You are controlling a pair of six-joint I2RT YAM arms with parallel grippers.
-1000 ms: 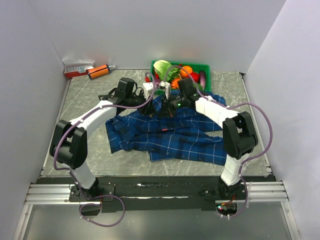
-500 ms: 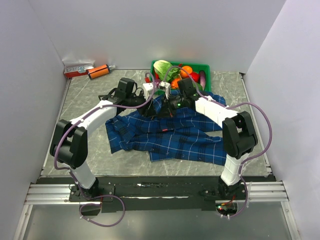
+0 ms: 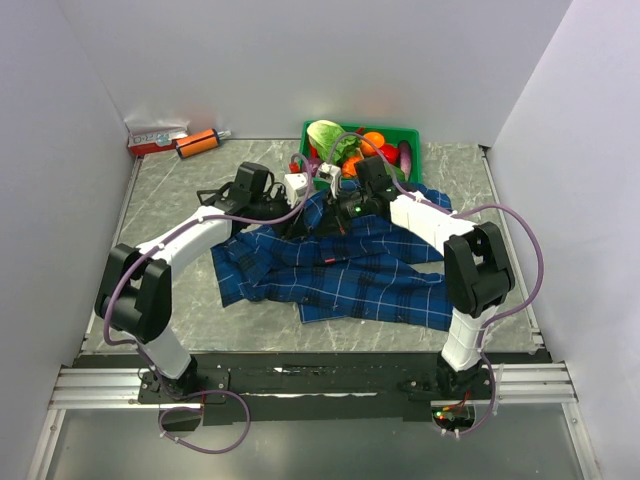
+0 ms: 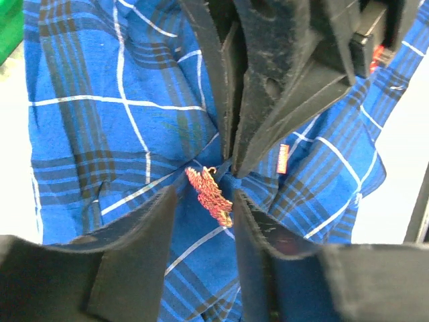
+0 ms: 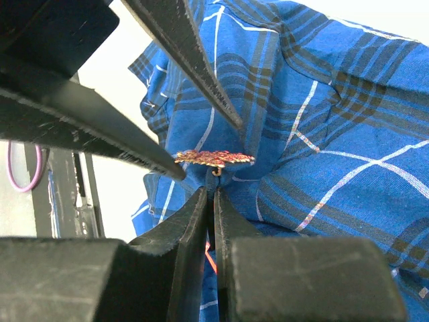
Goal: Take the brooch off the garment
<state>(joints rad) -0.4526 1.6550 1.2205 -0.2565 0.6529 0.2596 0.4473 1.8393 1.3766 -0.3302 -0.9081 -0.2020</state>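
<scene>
I see left gripper (image 4: 204, 201) open, brooch (image 4: 211, 194) slantwise between its fingers (image 4: 144, 235) — it's the arm to pull. My right gripper (image 5: 213, 196) pinches garment (image 4: 100, 100) just beside.

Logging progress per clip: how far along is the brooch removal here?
Done: the right gripper pinches the garment right beside the brooch. In hand: the left gripper is open, straddling the brooch. Left: close on it and pull it free; it is still on the cloth.
</scene>
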